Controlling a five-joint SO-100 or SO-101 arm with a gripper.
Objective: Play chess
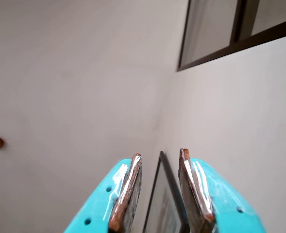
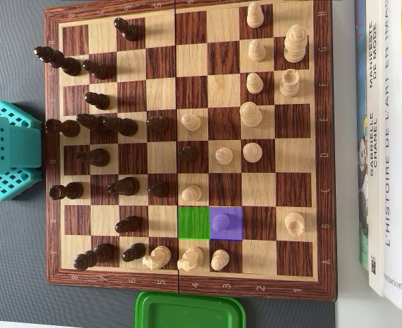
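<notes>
wooden chessboard lies flat on the grey counter in the overhead view: glossy dark and light veneer squares, reddish grained border with small printed letters and numbers, a fold seam across the middle. dark turned pieces crowd the left half, pale wooden pieces the right half; a few of each meet near the centre. two squares in the lower rows are tinted: a green square, bare, and next to it a purple square with a small piece standing on it, tinted the same purple.

a green plastic lid or box with rounded corners sits just below the board edge. books lie off the right edge, spines readable. teal perforated plastic arm base sits at the left edge.

wrist view: hand points up at white walls and a dark window frame. teal glossy plastic fingers with brown worn-looking pads, flat and straight. narrow gap between them, holding nothing, touching nothing; a dark picture frame edge shows through the gap.
</notes>
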